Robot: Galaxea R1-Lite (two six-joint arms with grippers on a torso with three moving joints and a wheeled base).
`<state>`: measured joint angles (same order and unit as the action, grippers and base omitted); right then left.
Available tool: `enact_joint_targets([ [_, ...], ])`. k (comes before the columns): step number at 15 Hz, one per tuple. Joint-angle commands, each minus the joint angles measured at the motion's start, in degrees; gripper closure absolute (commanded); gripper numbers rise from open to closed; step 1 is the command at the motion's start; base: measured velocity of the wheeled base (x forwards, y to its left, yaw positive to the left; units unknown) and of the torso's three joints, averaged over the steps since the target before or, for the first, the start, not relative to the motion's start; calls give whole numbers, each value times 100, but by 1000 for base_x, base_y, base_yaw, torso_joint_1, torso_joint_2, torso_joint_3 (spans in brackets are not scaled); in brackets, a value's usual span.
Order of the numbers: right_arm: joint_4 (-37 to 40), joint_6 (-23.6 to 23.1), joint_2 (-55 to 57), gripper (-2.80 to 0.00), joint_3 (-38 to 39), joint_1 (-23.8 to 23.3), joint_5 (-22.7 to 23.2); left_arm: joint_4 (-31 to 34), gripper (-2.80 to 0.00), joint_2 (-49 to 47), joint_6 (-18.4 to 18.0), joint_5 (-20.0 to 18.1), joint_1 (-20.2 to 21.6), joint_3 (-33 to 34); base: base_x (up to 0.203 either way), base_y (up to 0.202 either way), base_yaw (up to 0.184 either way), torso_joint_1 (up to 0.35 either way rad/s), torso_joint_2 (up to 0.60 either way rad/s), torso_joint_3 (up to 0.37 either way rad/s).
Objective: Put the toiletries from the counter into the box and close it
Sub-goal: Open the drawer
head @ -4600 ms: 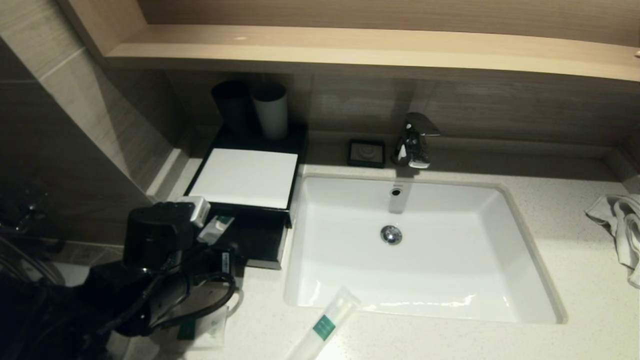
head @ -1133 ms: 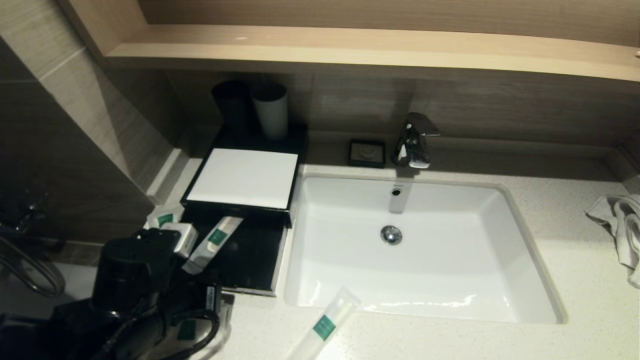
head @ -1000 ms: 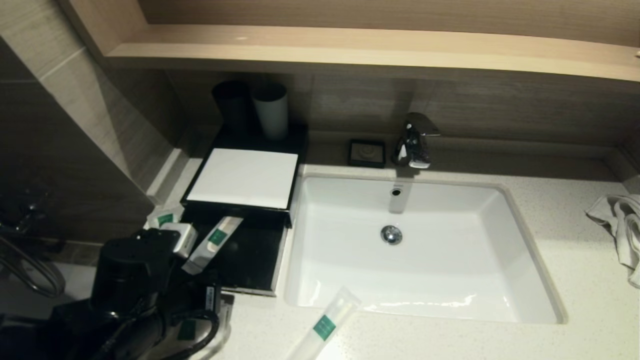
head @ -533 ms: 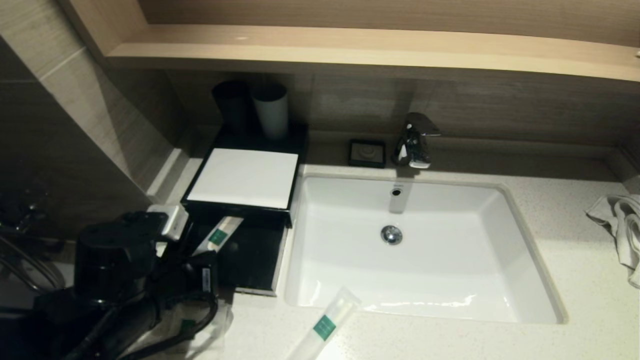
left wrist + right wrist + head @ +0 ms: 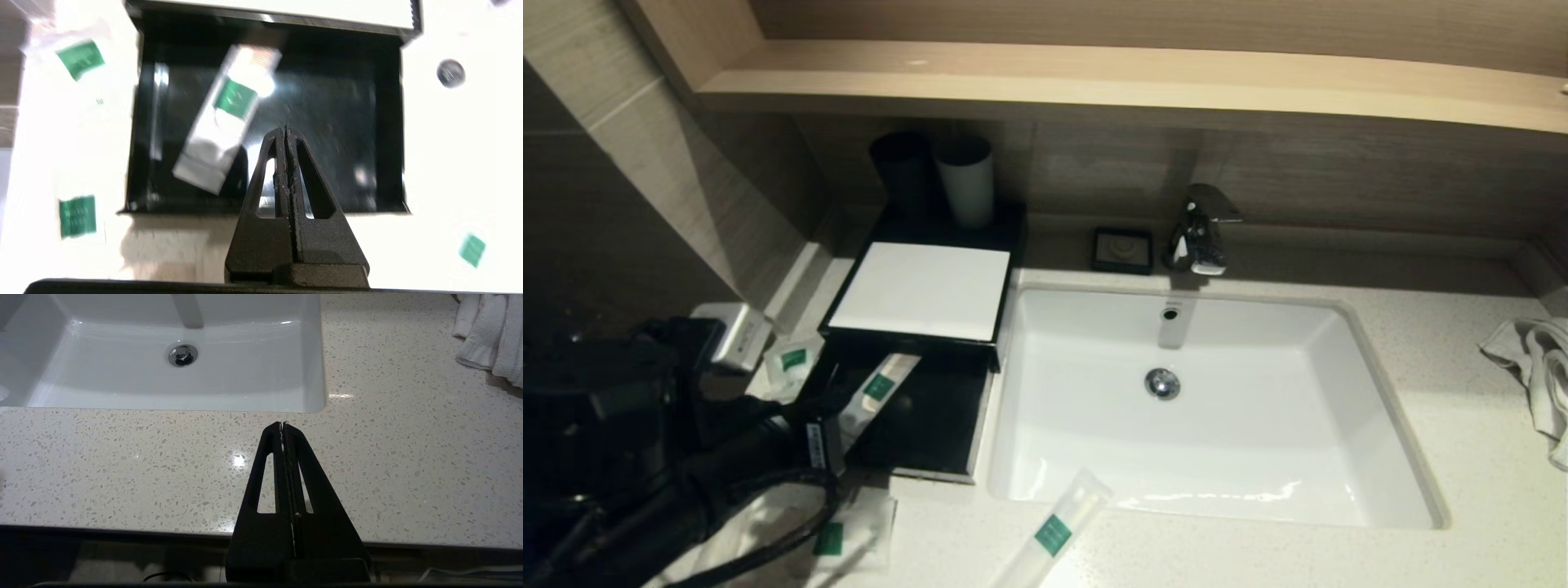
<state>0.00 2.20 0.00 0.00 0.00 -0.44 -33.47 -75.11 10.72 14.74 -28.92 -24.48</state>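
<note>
The black box with a white top stands left of the sink, its drawer pulled open. One long packet lies slanted inside the drawer. On the counter a small packet rests left of the box. Another small packet lies at the front left, and a long packet lies in front of the sink. My left gripper hangs shut and empty over the drawer's front part, right of the packet. My right gripper is shut and empty above the counter.
A white sink basin fills the middle, with a tap and a small black soap dish behind it. Two cups stand on the back of the box. A white towel lies far right. A wooden shelf overhangs the back.
My left arm has drawn back to the left, uncovering the small packet beside the box. The long packet still lies in the drawer.
</note>
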Motion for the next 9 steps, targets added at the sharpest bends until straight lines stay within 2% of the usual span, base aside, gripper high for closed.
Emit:
enact_joint_targets([
  [1, 0, 0, 0, 0, 0, 0, 0, 534, 0, 599, 16, -313, -5, -97, 0, 0, 0, 0, 0, 0],
  [3, 0, 0, 0, 0, 0, 0, 0, 1674, 0, 1045, 58, -894, -10, -451, 0, 0, 0, 0, 0, 0],
  [5, 0, 0, 0, 0, 0, 0, 0, 2632, 0, 1327, 103, -1310, -16, -800, 0, 0, 0, 0, 0, 0],
  [9, 0, 0, 0, 0, 0, 0, 0, 3406, 0, 1515, 99, -2389, -94, -965, 0, 0, 0, 0, 0, 0],
])
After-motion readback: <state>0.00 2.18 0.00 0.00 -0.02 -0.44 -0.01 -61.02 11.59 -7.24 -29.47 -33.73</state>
